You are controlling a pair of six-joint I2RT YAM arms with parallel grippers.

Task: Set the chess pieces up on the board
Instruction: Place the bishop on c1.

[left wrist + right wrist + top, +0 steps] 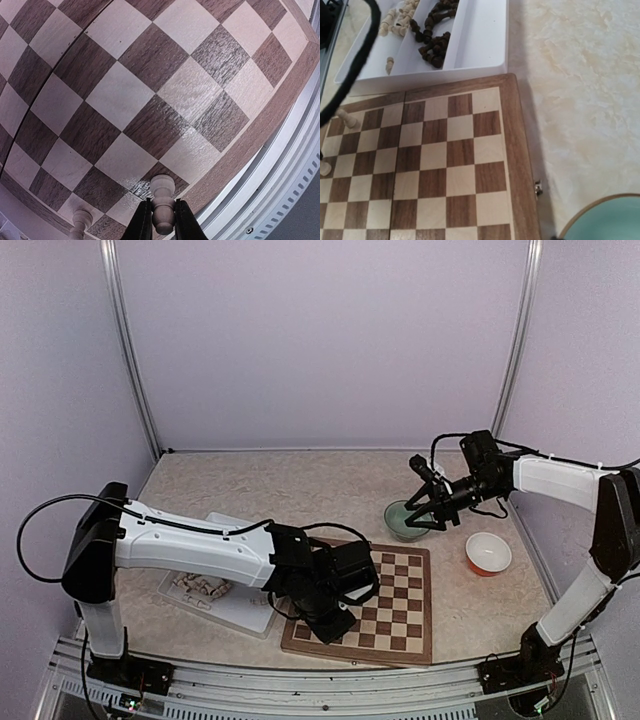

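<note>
A: Nearest first?

B: Left gripper (162,206), clamped on a cream pawn (162,187). Pinches the stem just under the round head, low over the board (115,95), close to the near rim.

A: Orientation?

B: Seems upright: head up, long axis roughly vertical, matching a second cream piece (81,220) standing just beside. Cannot tell whether the base touches the square.

A: Handling?

B: Probably light, stiff, turned wood. Smooth and rounded, so likely to slip or twist between flat pads. Small foot, so prone to toppling if released while tilted. Best taken across the narrow waist, as here, never on the ball of the head.

A: Farther out?

B: White tray (480,35) just beside the board's left edge. Holds cream pieces (400,20) and dark pieces (432,42) in separate compartments, lying jumbled, axes every way. Would need righting before placing.

A: Farthest?

B: Right gripper (420,520), fingers apparently parted with nothing between, hanging above the teal bowl (400,528) past the board's far right corner. Red-and-white bowl (488,553) near.
</note>
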